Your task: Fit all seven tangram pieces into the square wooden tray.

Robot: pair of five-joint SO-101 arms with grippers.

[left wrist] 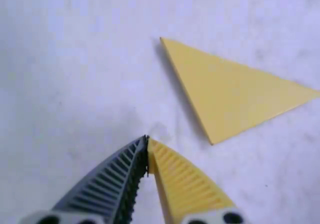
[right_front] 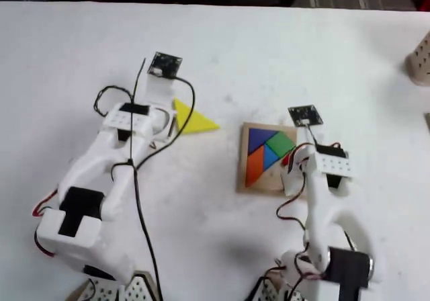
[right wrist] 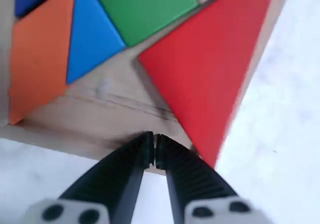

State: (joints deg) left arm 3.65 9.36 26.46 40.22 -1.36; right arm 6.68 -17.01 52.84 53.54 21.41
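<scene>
Tray (right_front: 243,180) sat centre-right in the high view, yellow triangle (right_front: 193,118) loose to its left. Low in the left wrist view my left claw (left wrist: 147,144) was pinched closed, empty; I judged it must spread across a thin edge. The right wrist view caught what my arm masked above: red triangle (right wrist: 210,69) seemingly overhanging the rim, right claw (right wrist: 152,140) closed, empty.

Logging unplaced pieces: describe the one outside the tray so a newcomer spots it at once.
On the white table, find the square wooden tray near the middle. Just off it, by the left arm's tool, lies a flat triangle on bare tabletop. It alone is yellow; the other pieces lie on the tray.
</scene>
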